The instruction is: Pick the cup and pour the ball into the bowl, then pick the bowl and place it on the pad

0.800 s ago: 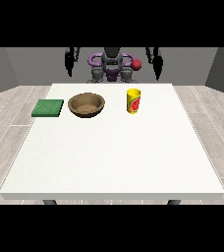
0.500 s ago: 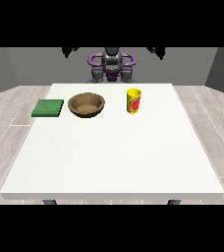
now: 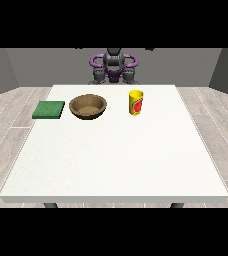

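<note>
A yellow cup (image 3: 136, 102) with a red mark stands upright on the white table (image 3: 116, 160), right of centre at the far side. No ball shows; the cup's inside is hidden. A brown bowl (image 3: 88, 106) sits left of the cup, apart from it. Left of the bowl lies a flat green pad (image 3: 49, 109). Both arms are raised. Of the hand at the view's left (image 3: 78, 48) and the hand at the view's right (image 3: 150, 49) only dark slivers show at the scene's upper edge, far above the table and all objects.
The robot's torso (image 3: 114, 65) with purple shoulders stands behind the table's far edge. White table surface stretches from the objects to the near edge. Grey wood floor surrounds the table.
Both hands have risen from beside the robot's shoulders up to the scene's upper edge. A small red spot near the hand at the view's right is gone. Cup, bowl and pad have not moved.
</note>
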### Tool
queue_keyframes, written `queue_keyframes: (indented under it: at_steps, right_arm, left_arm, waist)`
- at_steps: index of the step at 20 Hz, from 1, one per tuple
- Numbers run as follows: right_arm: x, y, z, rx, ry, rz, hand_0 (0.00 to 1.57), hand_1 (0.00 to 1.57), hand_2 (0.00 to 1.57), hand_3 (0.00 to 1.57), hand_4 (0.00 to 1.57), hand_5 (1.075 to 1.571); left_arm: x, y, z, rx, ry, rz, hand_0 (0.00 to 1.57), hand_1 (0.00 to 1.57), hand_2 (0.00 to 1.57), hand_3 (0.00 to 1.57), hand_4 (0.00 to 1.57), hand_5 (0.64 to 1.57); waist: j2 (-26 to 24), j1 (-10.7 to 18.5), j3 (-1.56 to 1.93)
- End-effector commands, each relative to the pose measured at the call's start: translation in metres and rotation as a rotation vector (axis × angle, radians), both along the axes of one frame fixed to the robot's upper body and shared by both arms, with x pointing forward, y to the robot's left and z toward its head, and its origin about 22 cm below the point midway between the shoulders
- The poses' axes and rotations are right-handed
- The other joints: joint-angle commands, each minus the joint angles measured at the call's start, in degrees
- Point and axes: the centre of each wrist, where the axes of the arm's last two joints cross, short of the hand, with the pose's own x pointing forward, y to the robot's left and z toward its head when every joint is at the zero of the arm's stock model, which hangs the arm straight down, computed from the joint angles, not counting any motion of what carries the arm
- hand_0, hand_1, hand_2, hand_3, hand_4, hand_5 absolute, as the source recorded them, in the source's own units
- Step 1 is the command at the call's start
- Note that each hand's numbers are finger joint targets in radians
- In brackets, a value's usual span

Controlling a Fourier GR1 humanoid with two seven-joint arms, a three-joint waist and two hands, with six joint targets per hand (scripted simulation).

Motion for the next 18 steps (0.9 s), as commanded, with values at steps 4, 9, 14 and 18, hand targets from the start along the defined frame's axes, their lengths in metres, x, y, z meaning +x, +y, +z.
queue_keyframes:
  at_steps: [4,9,14,18]
  right_arm:
    - [-0.002,-0.016,0.021,-0.029,-0.164,-0.033,0.00,0.00,0.00,0.00,0.76,1.551]
    - [0.019,0.020,0.029,-0.003,-0.349,0.043,0.00,0.00,0.00,0.22,0.73,1.551]
    - [0.036,-0.010,0.031,0.011,-0.463,0.031,0.00,0.00,0.00,0.00,0.69,1.543]
    - [0.041,-0.026,0.034,-0.009,-0.486,0.038,0.00,0.00,0.00,0.00,0.68,1.547]
  left_arm:
    - [0.007,-0.028,0.036,0.018,-0.175,-0.031,0.00,0.00,0.00,0.00,0.60,1.556]
    - [0.045,-0.006,0.032,0.075,-0.390,0.026,0.00,0.00,0.00,0.00,0.58,1.537]
    - [0.052,-0.009,0.004,0.155,-0.491,0.048,0.00,0.00,0.00,0.00,0.55,1.487]
    - [0.070,0.011,-0.013,0.130,-0.476,0.039,0.00,0.00,0.00,0.00,0.41,1.484]
  waist:
    - [10.8,0.8,0.05]
    - [25.0,-1.9,0.00]
    - [32.8,-2.6,0.04]
    - [34.2,-3.7,0.02]
